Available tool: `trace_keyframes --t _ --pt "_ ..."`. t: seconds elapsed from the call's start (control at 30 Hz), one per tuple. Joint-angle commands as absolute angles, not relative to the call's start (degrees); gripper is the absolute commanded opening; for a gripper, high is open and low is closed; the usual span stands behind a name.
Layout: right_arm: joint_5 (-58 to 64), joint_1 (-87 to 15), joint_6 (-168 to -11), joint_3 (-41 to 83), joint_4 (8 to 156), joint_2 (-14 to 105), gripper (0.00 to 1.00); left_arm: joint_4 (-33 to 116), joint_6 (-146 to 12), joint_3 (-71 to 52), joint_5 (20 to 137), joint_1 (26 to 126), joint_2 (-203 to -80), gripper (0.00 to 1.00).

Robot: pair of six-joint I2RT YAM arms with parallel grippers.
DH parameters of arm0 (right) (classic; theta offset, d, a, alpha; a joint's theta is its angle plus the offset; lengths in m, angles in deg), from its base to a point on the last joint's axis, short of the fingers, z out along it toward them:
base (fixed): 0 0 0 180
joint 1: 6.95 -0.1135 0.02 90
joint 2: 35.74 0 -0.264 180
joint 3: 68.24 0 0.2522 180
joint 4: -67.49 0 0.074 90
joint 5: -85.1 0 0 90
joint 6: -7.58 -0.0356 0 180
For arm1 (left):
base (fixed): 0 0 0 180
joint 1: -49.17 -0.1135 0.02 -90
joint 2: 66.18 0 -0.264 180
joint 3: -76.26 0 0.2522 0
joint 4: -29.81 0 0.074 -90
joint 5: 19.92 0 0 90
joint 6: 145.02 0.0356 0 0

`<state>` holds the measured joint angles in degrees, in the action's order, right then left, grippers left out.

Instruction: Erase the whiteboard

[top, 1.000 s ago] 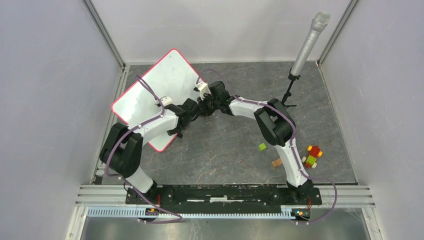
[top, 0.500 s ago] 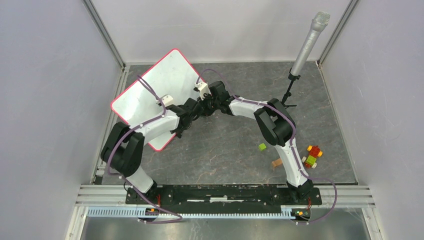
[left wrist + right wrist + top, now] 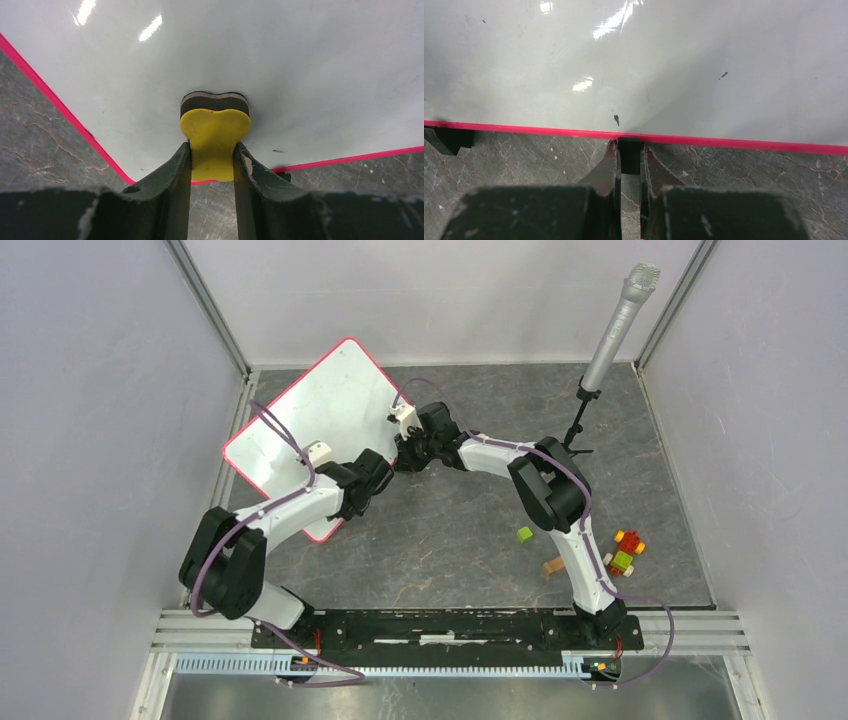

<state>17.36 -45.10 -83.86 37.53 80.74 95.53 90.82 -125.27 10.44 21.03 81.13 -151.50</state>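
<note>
The whiteboard (image 3: 300, 420) lies turned like a diamond at the back left, white with a pink rim. My left gripper (image 3: 355, 480) is shut on a yellow eraser (image 3: 215, 132) whose dark felt presses on the whiteboard (image 3: 300, 65) close to its near corner. My right gripper (image 3: 403, 452) is shut on a black edge clip (image 3: 630, 157) at the whiteboard (image 3: 674, 60) rim. A few small dark specks (image 3: 616, 119) show on the white surface; no writing is visible in either wrist view.
A microphone on a stand (image 3: 615, 325) rises at the back right. Small toy blocks (image 3: 622, 552), a green cube (image 3: 524, 533) and a wooden piece (image 3: 553, 565) lie on the grey floor at the right. Walls close in on three sides.
My left arm has swung left and toward the near edge, dragging the eraser across the board toward its near corner. The right gripper has stayed on the clip.
</note>
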Motion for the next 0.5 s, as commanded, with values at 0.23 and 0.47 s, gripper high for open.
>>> trace_keyframes --t 0.23,0.47 --pt "14.6 -43.6 -82.9 35.7 84.5 93.9 0.27 77.6 -103.2 18.6 41.5 81.8 -134.4 0.20" --pt "13.6 -43.6 -79.5 32.4 84.8 90.2 0.51 75.3 -98.7 21.5 54.3 82.5 -129.1 0.20"
